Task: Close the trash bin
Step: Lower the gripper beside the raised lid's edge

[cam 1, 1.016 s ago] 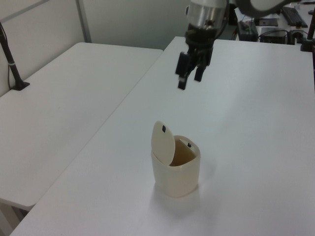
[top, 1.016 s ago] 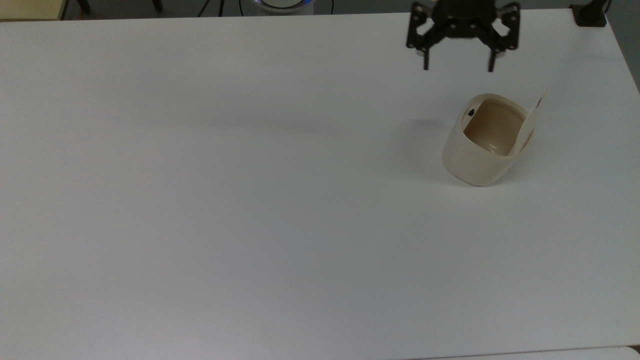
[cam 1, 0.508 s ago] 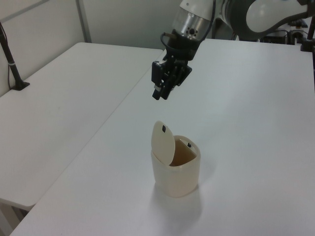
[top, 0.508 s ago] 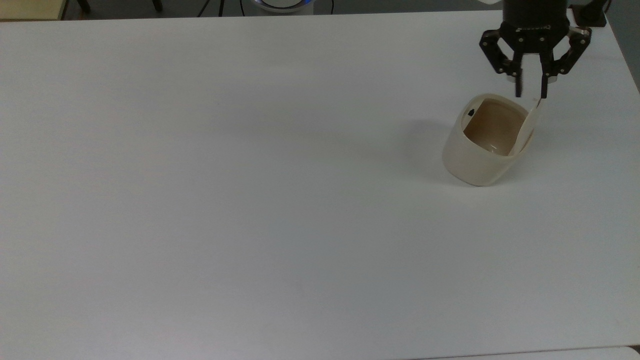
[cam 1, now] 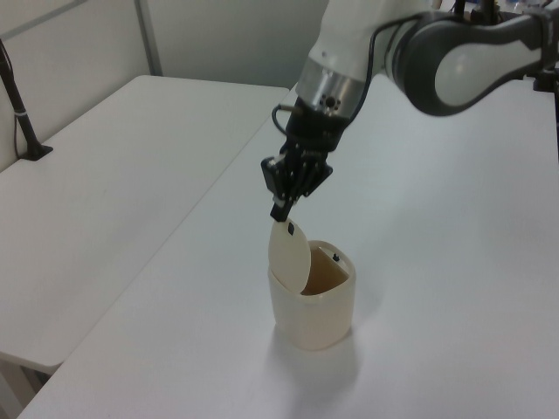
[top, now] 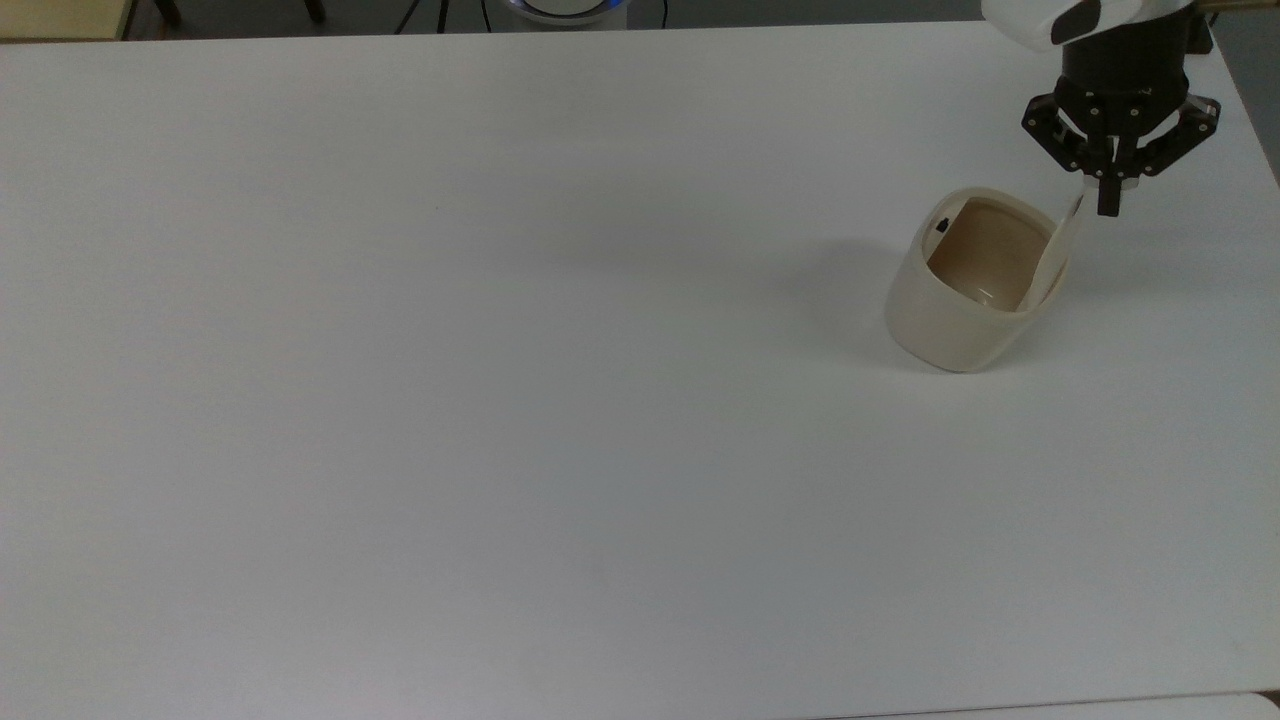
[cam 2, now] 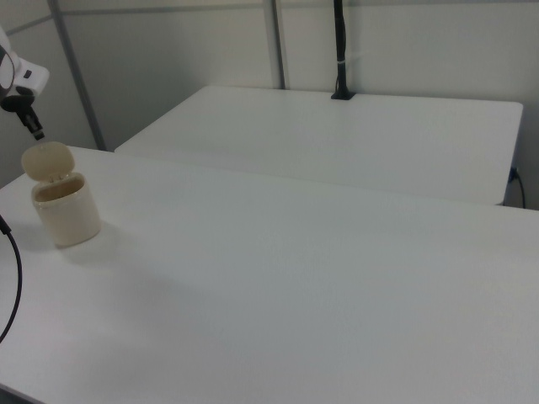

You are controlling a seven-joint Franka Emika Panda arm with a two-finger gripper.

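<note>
The trash bin (top: 950,320) (cam 1: 314,310) (cam 2: 66,215) is a small cream tub standing on the white table, its tan inside showing. Its flat lid (top: 1058,250) (cam 1: 288,253) (cam 2: 48,160) stands upright on the hinge, and a small black button (top: 941,225) sits on the opposite rim. My black gripper (top: 1107,207) (cam 1: 278,214) (cam 2: 36,133) is shut, fingers pressed together, with its tip just above the lid's top edge, on the top view's right of the bin. Whether the tip touches the lid I cannot tell.
The white table (top: 500,350) stretches wide to the top view's left of the bin. Its edge (top: 1255,130) runs close by on the top view's right. A second white table (cam 1: 105,192) stands alongside, with a black post (cam 2: 338,50) at its far side.
The gripper has moved to the top view's right and come down from behind the bin to the lid's top edge. Its fingers have gone from wide open to shut. The lid stays upright.
</note>
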